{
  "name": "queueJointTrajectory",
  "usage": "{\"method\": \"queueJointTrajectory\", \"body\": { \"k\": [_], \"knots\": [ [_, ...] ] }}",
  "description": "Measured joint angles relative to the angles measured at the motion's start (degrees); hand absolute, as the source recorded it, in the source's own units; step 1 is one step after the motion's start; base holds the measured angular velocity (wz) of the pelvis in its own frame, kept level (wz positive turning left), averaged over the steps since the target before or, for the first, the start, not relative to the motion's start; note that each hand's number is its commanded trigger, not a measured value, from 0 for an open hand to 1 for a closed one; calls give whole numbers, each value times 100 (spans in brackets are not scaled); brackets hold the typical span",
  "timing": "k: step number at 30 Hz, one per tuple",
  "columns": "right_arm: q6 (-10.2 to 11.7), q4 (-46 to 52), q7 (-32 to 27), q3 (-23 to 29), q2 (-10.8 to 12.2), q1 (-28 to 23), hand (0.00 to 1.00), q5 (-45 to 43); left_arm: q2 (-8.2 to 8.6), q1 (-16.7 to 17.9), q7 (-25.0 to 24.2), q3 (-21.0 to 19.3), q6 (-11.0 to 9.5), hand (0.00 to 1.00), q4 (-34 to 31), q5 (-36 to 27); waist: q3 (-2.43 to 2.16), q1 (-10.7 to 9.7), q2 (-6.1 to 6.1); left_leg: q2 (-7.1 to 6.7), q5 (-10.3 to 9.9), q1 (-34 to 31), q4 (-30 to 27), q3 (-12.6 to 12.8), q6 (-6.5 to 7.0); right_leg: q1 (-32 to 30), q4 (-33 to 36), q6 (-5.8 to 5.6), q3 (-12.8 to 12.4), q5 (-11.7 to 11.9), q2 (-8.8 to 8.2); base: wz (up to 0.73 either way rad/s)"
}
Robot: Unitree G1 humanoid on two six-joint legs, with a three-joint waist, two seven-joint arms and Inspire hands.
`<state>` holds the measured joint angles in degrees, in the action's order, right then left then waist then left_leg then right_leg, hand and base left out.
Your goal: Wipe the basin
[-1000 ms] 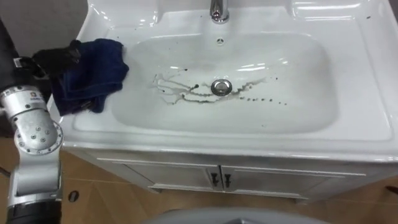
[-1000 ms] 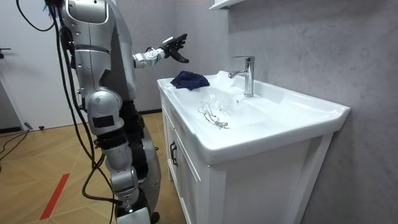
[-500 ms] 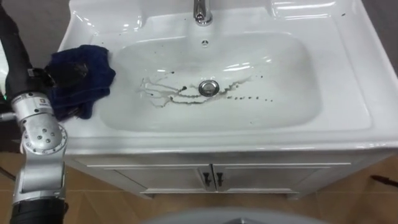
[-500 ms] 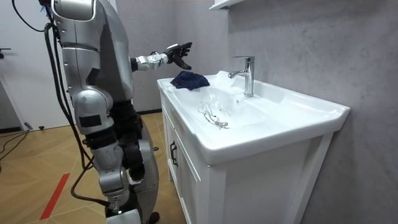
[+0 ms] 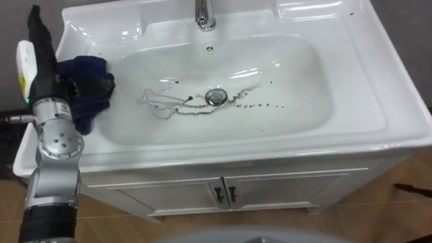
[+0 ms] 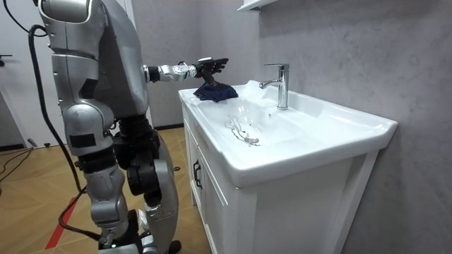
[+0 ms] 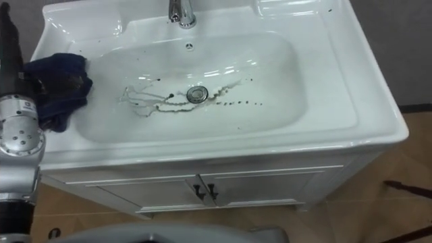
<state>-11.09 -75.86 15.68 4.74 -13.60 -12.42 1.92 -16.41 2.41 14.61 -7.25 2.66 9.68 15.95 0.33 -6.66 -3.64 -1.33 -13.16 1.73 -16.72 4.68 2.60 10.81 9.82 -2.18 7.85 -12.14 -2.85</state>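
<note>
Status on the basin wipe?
Left hand open over blue cloth on left rim, no grip yet. Basin unwiped, dark streaks around drain. Faucet at back.

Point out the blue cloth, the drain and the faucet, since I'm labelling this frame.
blue cloth [image 5: 101, 82]: left eye view, its right fold.
drain [image 5: 215, 96]: left eye view, centre of its metal ring.
faucet [image 5: 204, 17]: left eye view, its base.

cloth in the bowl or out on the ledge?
Out. The blue cloth lies bunched on the basin ledge, left of the bowl, under the left hand. The drain has dark streaks round it.
</note>
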Motion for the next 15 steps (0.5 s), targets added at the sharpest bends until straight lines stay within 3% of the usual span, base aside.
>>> {"method": "queueJointTrajectory", "body": {
  "k": [7, 12, 15],
  "knots": [
    [-32, -2, 2, 50, -1, -1, 0, 103, -1, -2, -20, 48, 132, 0, 195, 219, -1, 37, -6, 67, -6, -79, -4, 138, -11, -178, 88, 31, -142, 19, 39, -9],
    [-54, -11, -2, 121, -2, -39, 0, 252, -9, -47, 3, 47, 184, 0, 447, 364, 1, -63, -22, 69, -7, -103, -5, 146, -13, -189, 80, 34, -161, 21, 41, -2],
    [-99, -8, -9, 125, -5, -55, 0, 375, -22, -216, 40, 41, 223, 0, 807, 420, 2, -66, -48, 73, -6, -103, -7, 167, -14, -212, 82, 34, -176, 21, 41, -3]
  ]
}}
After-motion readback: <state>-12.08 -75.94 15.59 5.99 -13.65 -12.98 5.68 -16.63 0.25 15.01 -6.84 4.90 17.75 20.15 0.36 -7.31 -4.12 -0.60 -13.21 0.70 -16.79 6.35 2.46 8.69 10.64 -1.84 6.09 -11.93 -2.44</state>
